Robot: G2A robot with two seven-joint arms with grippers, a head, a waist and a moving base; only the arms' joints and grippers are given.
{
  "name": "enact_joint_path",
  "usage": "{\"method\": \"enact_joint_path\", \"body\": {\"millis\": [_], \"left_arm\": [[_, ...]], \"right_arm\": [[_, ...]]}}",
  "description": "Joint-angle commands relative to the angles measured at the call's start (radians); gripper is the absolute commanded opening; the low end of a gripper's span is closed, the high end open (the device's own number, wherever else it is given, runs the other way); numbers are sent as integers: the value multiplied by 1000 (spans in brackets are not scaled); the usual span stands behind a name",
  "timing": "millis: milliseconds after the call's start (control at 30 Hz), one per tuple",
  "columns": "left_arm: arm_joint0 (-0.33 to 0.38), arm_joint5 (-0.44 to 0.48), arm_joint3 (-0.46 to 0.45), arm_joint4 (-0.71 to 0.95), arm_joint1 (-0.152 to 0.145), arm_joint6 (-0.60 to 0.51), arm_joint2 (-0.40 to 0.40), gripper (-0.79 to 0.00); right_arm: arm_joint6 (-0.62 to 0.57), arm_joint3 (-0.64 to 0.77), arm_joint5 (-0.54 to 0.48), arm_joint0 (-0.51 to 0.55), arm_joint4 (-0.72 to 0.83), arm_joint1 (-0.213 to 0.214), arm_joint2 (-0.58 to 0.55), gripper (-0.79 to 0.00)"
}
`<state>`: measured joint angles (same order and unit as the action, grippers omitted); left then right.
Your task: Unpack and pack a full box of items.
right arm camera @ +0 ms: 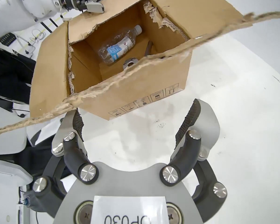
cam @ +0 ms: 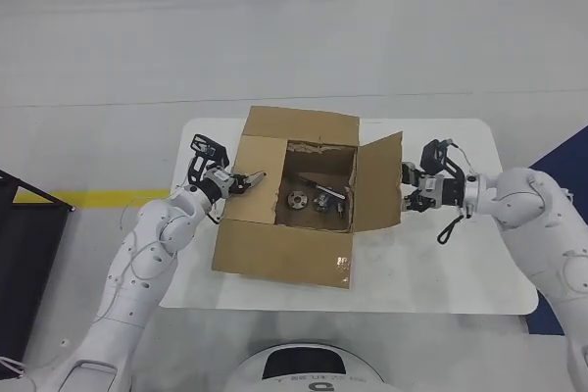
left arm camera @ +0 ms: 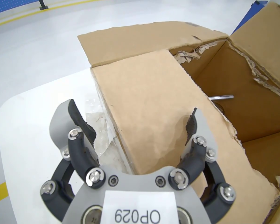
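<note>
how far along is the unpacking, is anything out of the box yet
Done: the unpacking and repacking. In hand: nothing; the left gripper and right gripper are both open, each by a side flap. Left: closing the box, with the bottle, metal flange and metal rod packed back inside.

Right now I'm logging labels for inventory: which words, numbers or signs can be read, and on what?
"OP029", upside down: white tag of the left end effector.
"OP030", partly cut off: matching tag of the right end effector.
No legible words: black handling pictograms on the brown cardboard box.
Too blurred: blue-white label on the clear plastic bottle.
</note>
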<state>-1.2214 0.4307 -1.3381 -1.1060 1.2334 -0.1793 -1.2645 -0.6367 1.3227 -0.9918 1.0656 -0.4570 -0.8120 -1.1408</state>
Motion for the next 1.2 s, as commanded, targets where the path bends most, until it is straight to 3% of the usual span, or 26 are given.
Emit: {"method": "enact_joint_path", "body": {"millis": [0,100,400,533,767,1033,1167], "left_arm": [[0,0,0,0,0,0,0,0],[0,0,0,0,0,0,0,0],[0,0,0,0,0,0,0,0],[0,0,0,0,0,0,0,0],[0,0,0,0,0,0,0,0],[0,0,0,0,0,0,0,0],[0,0,0,0,0,0,0,0]], "right_arm": [[37,50,76,6,-80,-8,18,0],[75,111,159,11,-148,-20,46,0],[122,258,264,51,-160,-23,29,0],[149,346,433,94,-300,-29,45,0],[158,386,628,107,-454,-51,108,0],[43,339,709,47,-419,-80,155,0],[49,340,716,32,-385,-90,158,0]]}}
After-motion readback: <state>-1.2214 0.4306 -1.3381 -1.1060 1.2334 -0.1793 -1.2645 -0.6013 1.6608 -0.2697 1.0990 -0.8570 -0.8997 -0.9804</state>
